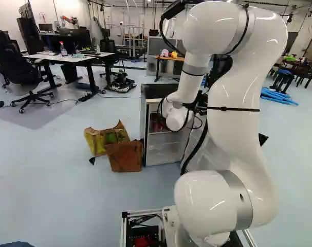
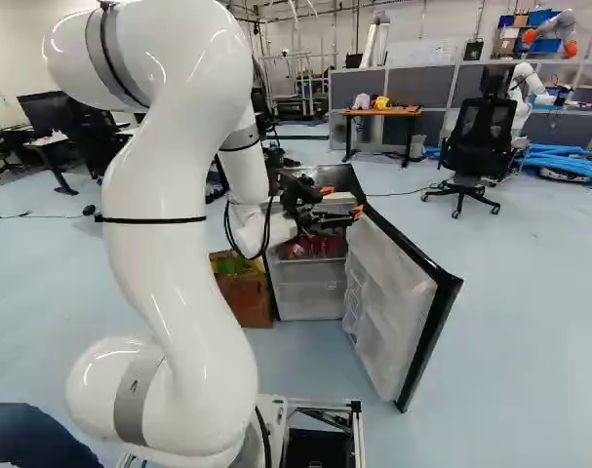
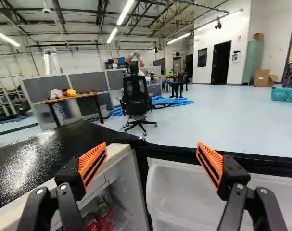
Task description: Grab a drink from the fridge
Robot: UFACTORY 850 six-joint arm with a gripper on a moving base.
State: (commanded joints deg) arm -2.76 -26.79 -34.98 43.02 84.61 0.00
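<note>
Our gripper (image 3: 151, 154) gapes wide, holding nothing, with the red cans (image 3: 106, 217) at its seven o'clock in the right base view, inside the fridge (image 3: 35, 156), seemingly full, stiff and slick, so we'd squeeze one round its middle.

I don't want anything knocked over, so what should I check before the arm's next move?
1. Fridge door swung open: ok.
2. Red drink cans visible inside the fridge: ok.
3. Jaws open, nothing between them: ok.
4. Jaws lined up with a can: not ok; the cans sit lower and off to one side.
5. Cans free to lift out: cannot tell; their lower parts are hidden.
</note>
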